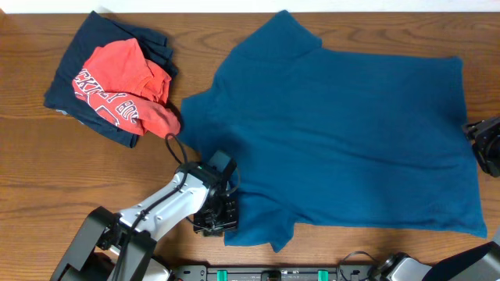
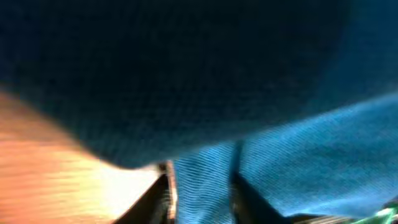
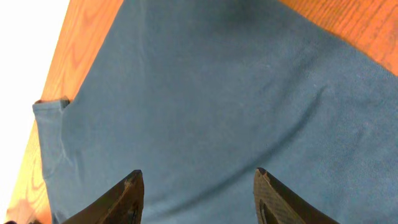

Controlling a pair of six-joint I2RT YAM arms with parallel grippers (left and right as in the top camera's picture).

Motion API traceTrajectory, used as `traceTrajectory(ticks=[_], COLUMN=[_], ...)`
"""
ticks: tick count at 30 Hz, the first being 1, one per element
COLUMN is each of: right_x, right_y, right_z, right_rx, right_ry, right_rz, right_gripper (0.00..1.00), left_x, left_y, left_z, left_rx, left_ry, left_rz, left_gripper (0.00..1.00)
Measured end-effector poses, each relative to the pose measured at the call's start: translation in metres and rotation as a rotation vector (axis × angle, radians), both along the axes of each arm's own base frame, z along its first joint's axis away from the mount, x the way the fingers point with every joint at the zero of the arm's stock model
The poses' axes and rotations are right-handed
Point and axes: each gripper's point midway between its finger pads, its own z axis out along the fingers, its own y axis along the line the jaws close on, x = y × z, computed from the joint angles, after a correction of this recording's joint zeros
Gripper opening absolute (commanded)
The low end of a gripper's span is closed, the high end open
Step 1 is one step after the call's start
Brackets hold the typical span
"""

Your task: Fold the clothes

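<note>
The blue T-shirt (image 1: 344, 125) lies spread flat across the middle and right of the table. My left gripper (image 1: 219, 217) is at its near-left sleeve; in the left wrist view, ribbed blue cloth (image 2: 186, 74) fills the gap between the fingers of the gripper (image 2: 205, 194), which is closing on it. My right gripper (image 1: 486, 144) is at the shirt's right edge. In the right wrist view it (image 3: 198, 177) stands open above smooth blue cloth (image 3: 205, 93), nothing between its fingers. A red tee (image 1: 121, 82) with white lettering lies crumpled on a navy garment (image 1: 86, 47) at the far left.
The wooden table (image 1: 47, 179) shows bare wood left of the shirt and in front of the pile. The left arm's base (image 1: 101, 242) stands at the near-left edge. In the right wrist view the table edge (image 3: 59, 56) runs along the left.
</note>
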Motion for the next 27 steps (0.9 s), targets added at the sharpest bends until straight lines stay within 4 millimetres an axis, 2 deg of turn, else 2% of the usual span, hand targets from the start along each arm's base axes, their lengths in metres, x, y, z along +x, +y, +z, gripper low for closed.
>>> traceTrajectory(ticks=[2,6,9,11,13,16,18,19,22,27], right_x=[-0.002,-0.008,-0.014,-0.017,-0.021,-0.027,-0.033,-0.037,-0.047,-0.076], right_y=[0.000,-0.001,-0.001,-0.002,-0.003,0.000,0.002,0.002,-0.004,-0.028], right_z=[-0.001,-0.006,-0.010,-0.013,-0.017,-0.027,-0.036,-0.040,-0.055,-0.087], right_rx=[-0.002,-0.005,-0.006,-0.010,-0.006,0.019,0.042,0.046,0.037,0.069], right_ry=[0.010,0.048,0.081,0.103,0.129,0.178,0.225,0.251,0.335,0.489], right_rz=[-0.004,-0.017,-0.028,-0.036,-0.042,-0.045,-0.050,-0.055,-0.071,-0.179], right_gripper=[0.55,0.55,0.55,0.55,0.55,0.57,0.75,0.77,0.74,0.70], left_x=[-0.003,-0.012,-0.022,-0.022,-0.014,0.008,0.024,0.030,0.046,0.054], left_y=[-0.003,-0.011,-0.008,-0.007,-0.008,-0.014,-0.019,-0.021,-0.027,-0.030], left_z=[0.002,0.008,0.016,0.024,0.035,0.054,0.068,0.073,0.086,0.092], left_rx=[-0.019,-0.074,-0.079,-0.090,-0.110,-0.171,-0.218,-0.235,-0.282,-0.307], left_ry=[0.020,0.070,0.138,0.161,0.151,0.065,-0.014,-0.045,-0.131,-0.180], left_rz=[0.008,0.014,0.032,0.048,0.067,0.085,0.089,0.091,0.091,0.103], left_gripper=[0.06,0.06,0.06,0.06,0.06,0.06,0.06,0.06,0.06,0.06])
